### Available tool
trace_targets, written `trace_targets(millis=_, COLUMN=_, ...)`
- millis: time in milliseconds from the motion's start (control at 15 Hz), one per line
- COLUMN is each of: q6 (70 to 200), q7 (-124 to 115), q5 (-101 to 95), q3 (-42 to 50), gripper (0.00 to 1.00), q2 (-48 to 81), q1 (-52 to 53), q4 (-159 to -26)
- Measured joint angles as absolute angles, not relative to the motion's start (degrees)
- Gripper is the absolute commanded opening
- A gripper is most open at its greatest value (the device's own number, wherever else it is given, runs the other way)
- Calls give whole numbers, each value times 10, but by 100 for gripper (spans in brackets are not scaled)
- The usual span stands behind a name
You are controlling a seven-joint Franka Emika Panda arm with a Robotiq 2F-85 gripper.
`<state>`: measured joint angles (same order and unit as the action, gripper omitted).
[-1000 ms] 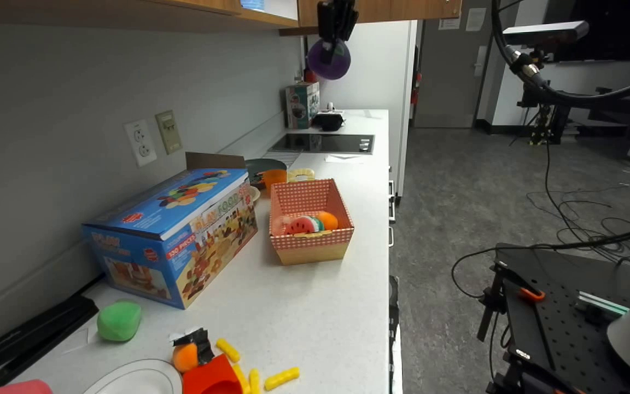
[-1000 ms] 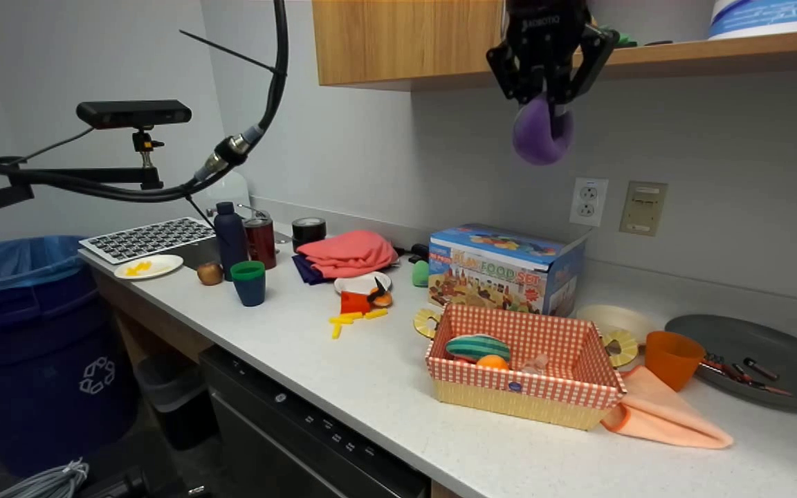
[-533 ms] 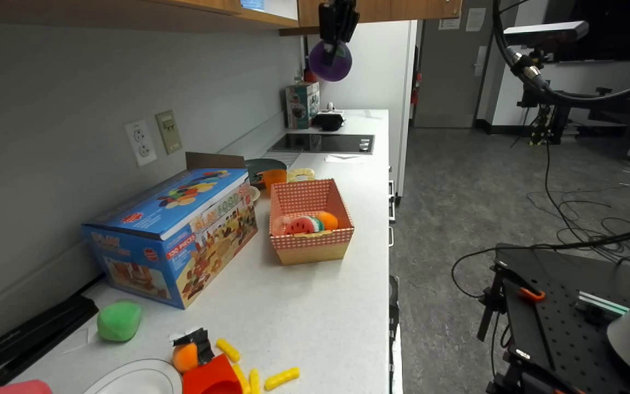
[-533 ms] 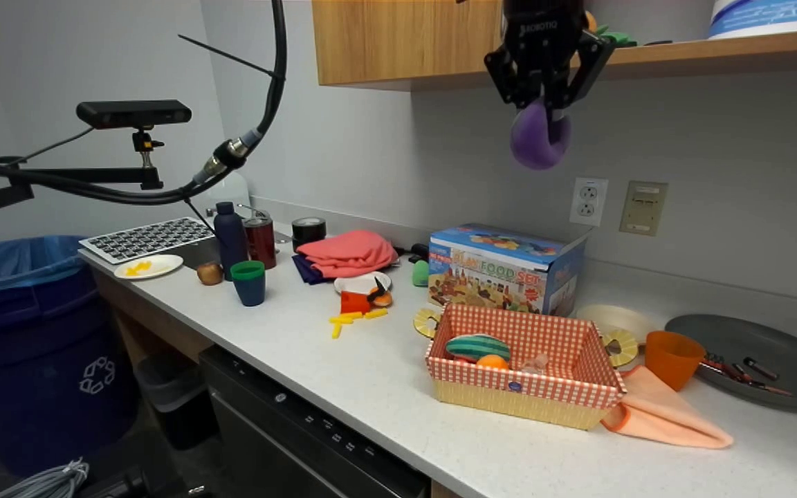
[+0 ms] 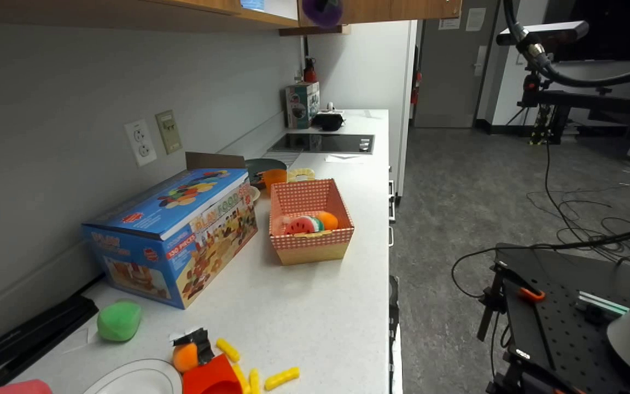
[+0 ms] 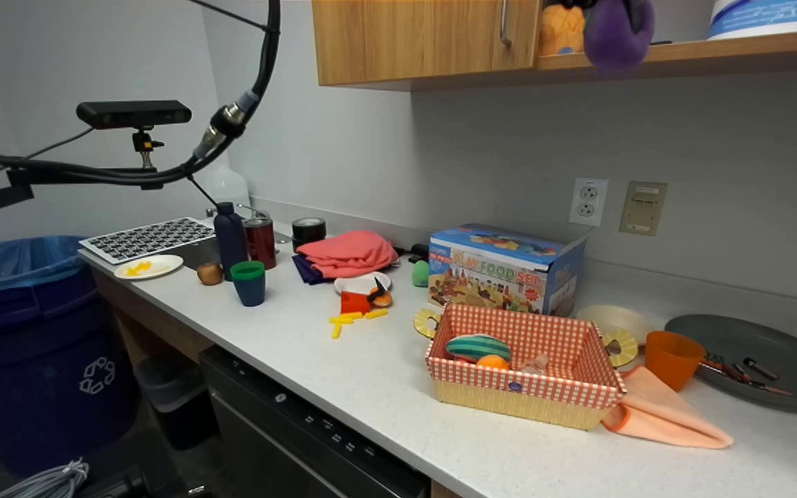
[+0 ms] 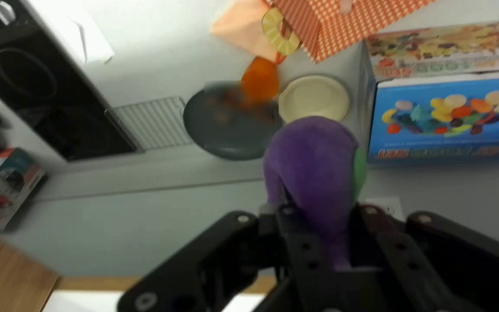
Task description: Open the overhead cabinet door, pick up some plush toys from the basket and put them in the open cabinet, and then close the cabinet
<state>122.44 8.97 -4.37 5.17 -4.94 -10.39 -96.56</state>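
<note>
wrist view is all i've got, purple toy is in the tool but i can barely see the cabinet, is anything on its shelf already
Observer: Yes, in an exterior view a yellow-orange toy sits on the cabinet shelf.
Operator: ok and is mine over the shelf yet
Observer: No, in an exterior view the purple toy hangs out in front of that shelf.
Operator: and the basket, i only get a corner of it
Observer: In both exterior views a watermelon toy and a round orange toy lie in it.
</note>
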Motion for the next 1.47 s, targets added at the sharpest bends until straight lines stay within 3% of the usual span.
trace_targets(millis=600, q6=1370, q7=90, q5=-52, q3=53, gripper=6, q2=53, q1=-93, q4=-834)
trace_targets(millis=933, q6=1389, q7=91, q5=-30, q3=52, gripper=6, q2=144, q1=-92, q4=-747)
trace_targets(millis=1067, q6=1389, q7=94, q5=-11, q3=51, gripper=13, q2=173, q1=-93, q4=-717)
trace_targets(millis=1133, q6=1389, q7=95, q5=-4, q3=50, gripper=47, q2=185, q1=-93, q4=-703)
trace_targets(millis=1267, q6=1389, q7=96, q5=6, q3=49, gripper=55, q2=204, q1=-94, q4=-677)
trace_targets(millis=1467, q6=1389, q7=98, q5=17, q3=46, gripper=78, q2=218, q1=-94, q4=-651)
